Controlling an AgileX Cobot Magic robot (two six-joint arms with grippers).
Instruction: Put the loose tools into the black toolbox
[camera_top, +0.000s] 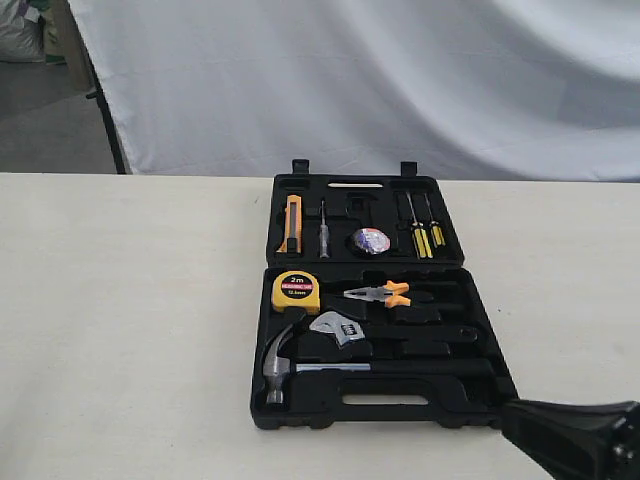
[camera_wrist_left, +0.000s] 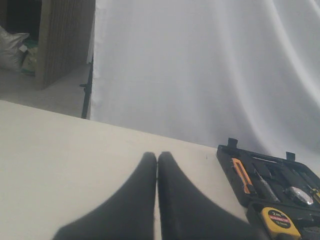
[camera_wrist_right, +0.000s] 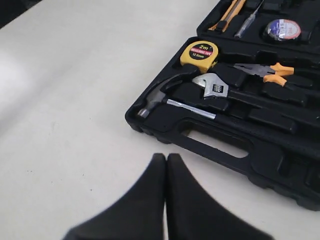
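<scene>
Obs: hammer (camera_top: 278, 360) lies in toolbox (camera_top: 390, 418); probably head-heavy, rigid, best taken on handle near head; left gripper (camera_wrist_left: 157, 160), right gripper (camera_wrist_right: 166, 160) pinched together, empty.

The table (camera_top: 120, 320) was a plain cream-white surface, matte and evenly lit, spanning the full width of the exterior view. Directly on it lay the black toolbox (camera_top: 460, 395), opened out with both hinged halves flat on the tabletop, a little right of the middle. The half with the handle slot lay toward the near edge. The half with the two latches lay farther back, its latches standing up close to the table's far edge.
</scene>
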